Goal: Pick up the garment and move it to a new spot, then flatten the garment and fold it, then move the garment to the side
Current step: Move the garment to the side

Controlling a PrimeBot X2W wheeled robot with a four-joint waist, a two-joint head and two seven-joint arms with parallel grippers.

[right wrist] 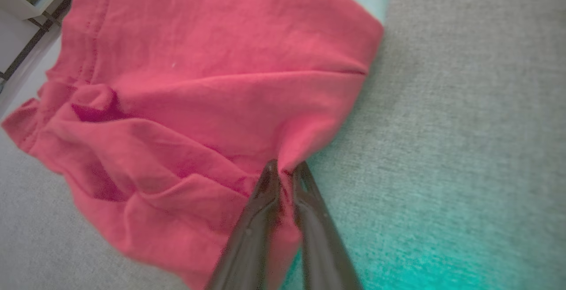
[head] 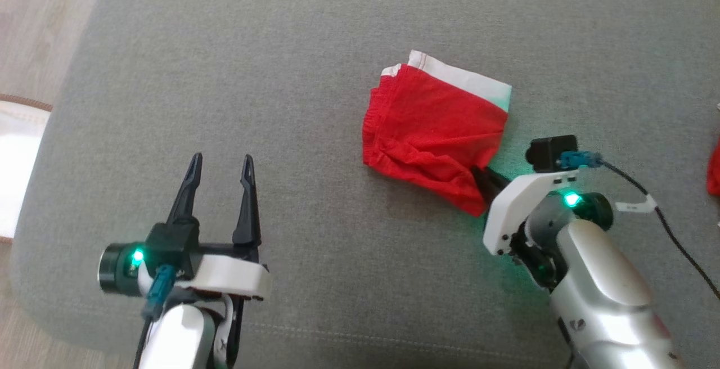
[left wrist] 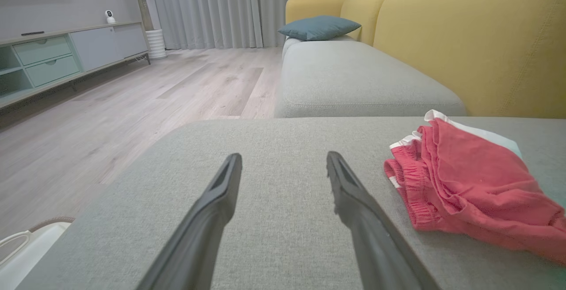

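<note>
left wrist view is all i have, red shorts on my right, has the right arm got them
Observer: Yes. The right gripper has its fingers pinched shut on a corner of the shorts.
Operator: which corner
Observer: The red corner nearest the robot, on its right side. The white band lies at the far side.
Operator: anything else nearby
Observer: A second red item sits on the cushion at the head view's right edge, apart from the shorts.
</note>
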